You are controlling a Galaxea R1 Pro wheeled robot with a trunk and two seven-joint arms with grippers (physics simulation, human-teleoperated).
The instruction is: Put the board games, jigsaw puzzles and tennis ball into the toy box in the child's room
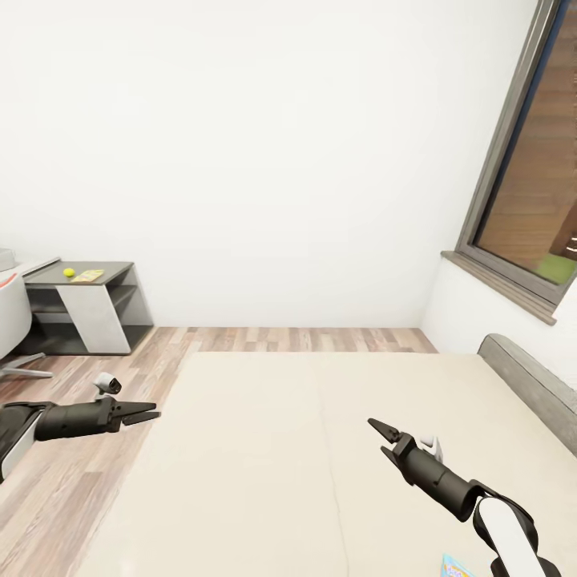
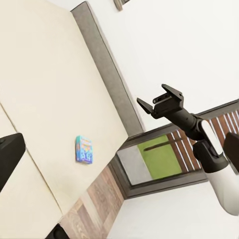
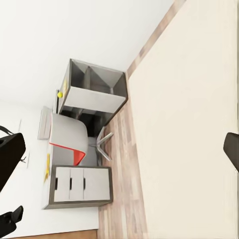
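Matt beige cloth covers the bed (image 1: 264, 449); the floor (image 1: 104, 473) is wood-plank.

small blue board game (image 2: 84, 149) lying flat on the beige bed (image 2: 40, 89).
beyond it, the right tool (image 2: 160, 102) hovers with jaws parted, near the grey headboard (image 2: 107, 69).

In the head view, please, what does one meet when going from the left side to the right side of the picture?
Tennis ball on the dark low table section → left gripper → bed → right gripper → grey headboard, under the window.
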